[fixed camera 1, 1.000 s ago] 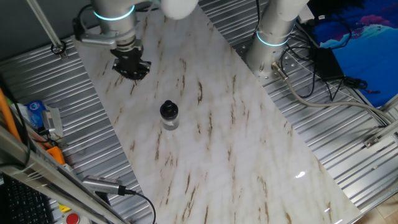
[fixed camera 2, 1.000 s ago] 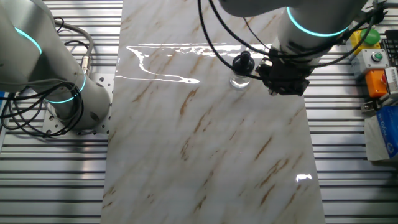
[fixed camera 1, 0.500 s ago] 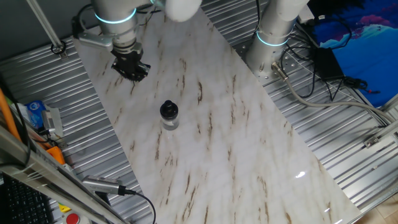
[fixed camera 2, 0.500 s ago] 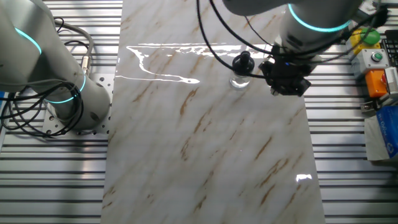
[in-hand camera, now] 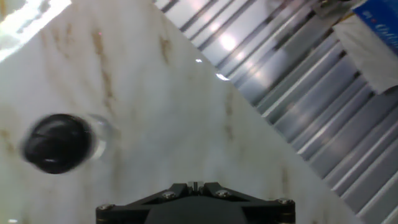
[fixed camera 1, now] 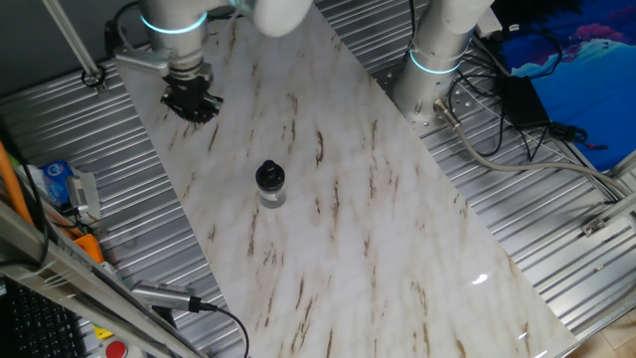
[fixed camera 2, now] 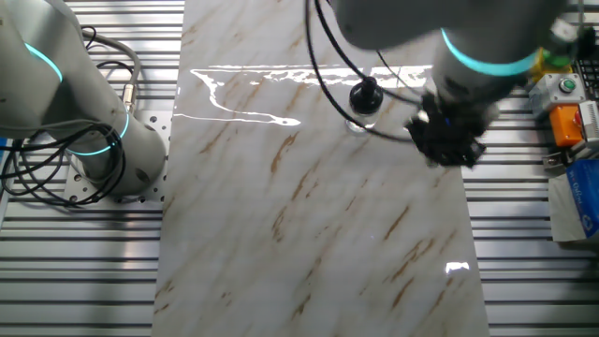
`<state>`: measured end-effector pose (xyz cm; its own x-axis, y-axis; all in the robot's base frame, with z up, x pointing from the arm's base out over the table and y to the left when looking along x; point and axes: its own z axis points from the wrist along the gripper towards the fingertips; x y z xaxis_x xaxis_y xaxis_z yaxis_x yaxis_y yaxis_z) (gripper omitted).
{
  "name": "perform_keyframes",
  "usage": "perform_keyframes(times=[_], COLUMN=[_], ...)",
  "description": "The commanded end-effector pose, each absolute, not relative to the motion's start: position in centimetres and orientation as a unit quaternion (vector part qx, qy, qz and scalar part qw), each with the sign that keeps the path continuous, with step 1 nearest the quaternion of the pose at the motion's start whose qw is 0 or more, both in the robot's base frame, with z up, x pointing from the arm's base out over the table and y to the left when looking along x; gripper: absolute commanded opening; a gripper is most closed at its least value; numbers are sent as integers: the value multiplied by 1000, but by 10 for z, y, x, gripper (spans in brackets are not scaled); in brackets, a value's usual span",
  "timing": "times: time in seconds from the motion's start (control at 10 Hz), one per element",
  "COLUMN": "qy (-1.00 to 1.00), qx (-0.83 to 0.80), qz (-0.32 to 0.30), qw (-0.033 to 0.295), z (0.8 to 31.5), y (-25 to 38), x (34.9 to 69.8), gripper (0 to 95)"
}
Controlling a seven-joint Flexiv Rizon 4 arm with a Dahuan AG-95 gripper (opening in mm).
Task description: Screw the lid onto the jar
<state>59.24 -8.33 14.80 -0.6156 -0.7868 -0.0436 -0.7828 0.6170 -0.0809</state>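
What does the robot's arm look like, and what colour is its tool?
The arm is fat, round and light grey-white, with a glowing turquoise ring round the wrist. Its tool is small, chunky and black. Thin black cables loop along beside the arm.

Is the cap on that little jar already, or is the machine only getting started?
The black lid already sits on top of the glass jar, which stands upright on the marble table. The tool is off to one side near the table edge, holding nothing. How tightly the lid is screwed cannot be seen; if it is tight, nothing is left.
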Motion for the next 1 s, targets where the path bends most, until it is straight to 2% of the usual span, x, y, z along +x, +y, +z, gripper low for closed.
perform_keyframes(times=[0.1,0.4,1.0], qy=[891,882,893], qx=[-452,-469,-450], qz=[26,35,-4], qw=[28,33,14], z=[137,128,126], y=[-122,-138,-136], x=[612,624,625], gripper=[0,0,0])
